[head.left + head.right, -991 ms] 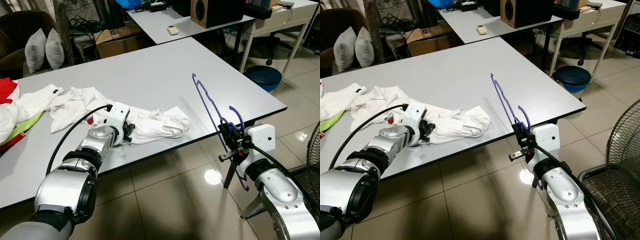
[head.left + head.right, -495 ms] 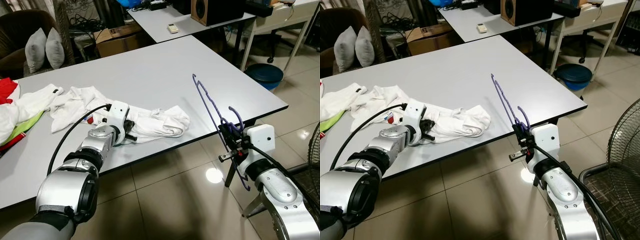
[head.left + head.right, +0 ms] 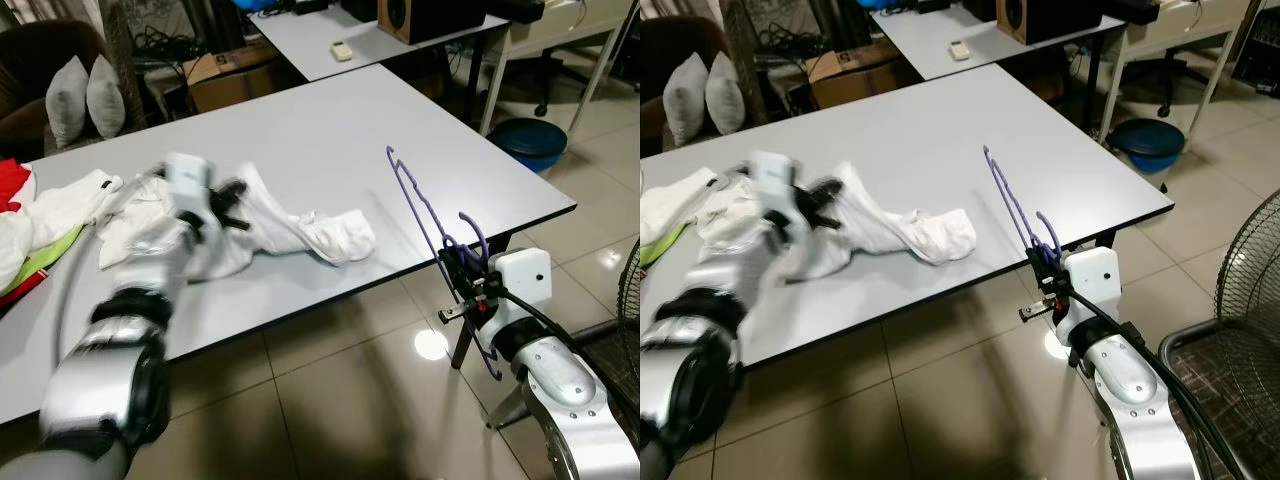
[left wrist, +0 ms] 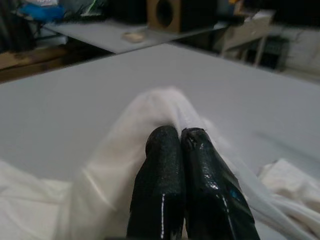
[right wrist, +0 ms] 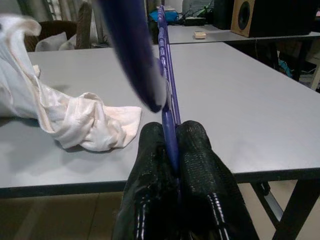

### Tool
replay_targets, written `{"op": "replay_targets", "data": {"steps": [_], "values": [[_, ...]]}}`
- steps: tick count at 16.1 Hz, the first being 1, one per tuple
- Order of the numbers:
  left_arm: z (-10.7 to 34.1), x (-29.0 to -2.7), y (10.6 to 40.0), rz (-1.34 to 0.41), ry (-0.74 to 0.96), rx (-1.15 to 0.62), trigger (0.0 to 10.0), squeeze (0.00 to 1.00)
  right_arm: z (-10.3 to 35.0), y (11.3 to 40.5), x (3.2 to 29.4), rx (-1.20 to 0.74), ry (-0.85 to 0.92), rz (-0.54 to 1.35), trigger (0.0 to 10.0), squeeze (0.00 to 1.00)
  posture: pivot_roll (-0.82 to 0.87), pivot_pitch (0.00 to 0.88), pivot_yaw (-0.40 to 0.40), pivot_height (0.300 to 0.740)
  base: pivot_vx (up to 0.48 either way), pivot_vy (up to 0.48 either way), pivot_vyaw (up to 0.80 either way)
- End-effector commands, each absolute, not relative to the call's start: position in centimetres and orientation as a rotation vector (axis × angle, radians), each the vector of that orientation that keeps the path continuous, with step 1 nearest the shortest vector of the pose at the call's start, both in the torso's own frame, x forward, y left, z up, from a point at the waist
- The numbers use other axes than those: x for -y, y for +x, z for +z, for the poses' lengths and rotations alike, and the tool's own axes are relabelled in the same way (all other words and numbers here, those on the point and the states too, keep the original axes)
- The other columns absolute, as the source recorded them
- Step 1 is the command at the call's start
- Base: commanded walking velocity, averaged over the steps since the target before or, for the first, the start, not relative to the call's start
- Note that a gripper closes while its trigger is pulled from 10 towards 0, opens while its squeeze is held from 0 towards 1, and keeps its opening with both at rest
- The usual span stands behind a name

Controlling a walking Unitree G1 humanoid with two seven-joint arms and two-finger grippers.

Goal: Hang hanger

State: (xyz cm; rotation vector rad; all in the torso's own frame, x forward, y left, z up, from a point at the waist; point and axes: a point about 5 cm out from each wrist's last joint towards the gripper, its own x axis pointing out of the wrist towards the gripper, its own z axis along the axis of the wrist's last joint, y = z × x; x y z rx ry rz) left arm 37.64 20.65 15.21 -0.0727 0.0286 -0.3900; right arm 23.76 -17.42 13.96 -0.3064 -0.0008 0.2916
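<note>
Hanger [image 3: 430,225], purple, is pinched by your right gripper [image 3: 462,272] at the table [image 3: 300,150] edge, long axis tilted up over the tabletop. Your left gripper [image 4: 180,142], farther along the table, pinches the white garment [image 3: 300,225].

probably home office: desks [image 3: 330,120], speaker [image 3: 410,18]

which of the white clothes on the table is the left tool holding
The white garment nearest the table's front edge: the left tool is shut on a fold of it, lifting that end. The other white clothes lie untouched at the table's far left, beside red and green ones.
</note>
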Motion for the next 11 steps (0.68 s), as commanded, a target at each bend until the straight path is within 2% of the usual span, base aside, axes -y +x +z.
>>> {"op": "replay_targets", "data": {"steps": [1, 2, 5, 6, 9, 10, 11], "values": [[15.1, -21.9, 36.6, -0.417, -0.104, 0.000, 0.0, 0.00, 14.3, 23.8, 17.0, 0.030, -0.296, 0.311, 10.0, 0.00, -0.29, 0.000, 0.185, 0.740, 0.000, 0.000, 0.00], [14.8, -22.9, 34.9, -0.462, -0.143, 0.058, 0.0, 0.00, 14.3, 23.9, 16.7, 0.034, -0.291, 0.334, 10.0, 0.00, -0.26, 0.000, 0.170, 0.740, 0.000, 0.000, 0.00], [12.6, -24.7, 31.7, -0.433, -0.184, 0.060, 0.0, 0.00, 14.0, 24.3, 16.1, 0.035, -0.289, 0.384, 10.0, 0.00, -0.23, 0.000, 0.146, 0.740, 0.000, 0.000, 0.00], [10.4, -25.5, 29.7, -0.353, -0.212, 0.028, 0.0, 0.00, 13.8, 24.5, 15.7, 0.034, -0.297, 0.416, 10.0, 0.00, -0.21, 0.000, 0.138, 0.740, 0.000, 0.000, 0.00], [7.1, -26.0, 27.1, -0.292, -0.171, -0.117, 0.0, 0.00, 13.6, 24.5, 15.6, 0.031, -0.297, 0.432, 10.0, 0.00, -0.20, 0.000, 0.130, 0.740, 0.000, 0.000, 0.00], [6.8, -26.1, 26.7, -0.306, -0.144, -0.153, 10.0, 0.00, 13.5, 24.5, 15.5, 0.031, -0.296, 0.436, 10.0, 0.00, -0.19, 0.000, 0.129, 0.740, 0.000, 0.000, 0.00], [7.5, -26.0, 26.8, -0.337, -0.121, -0.129, 10.0, 0.57, 13.3, 24.5, 15.5, 0.030, -0.295, 0.440, 10.0, 0.00, -0.19, 0.000, 0.130, 0.740, 0.000, 0.000, 0.00]]}}
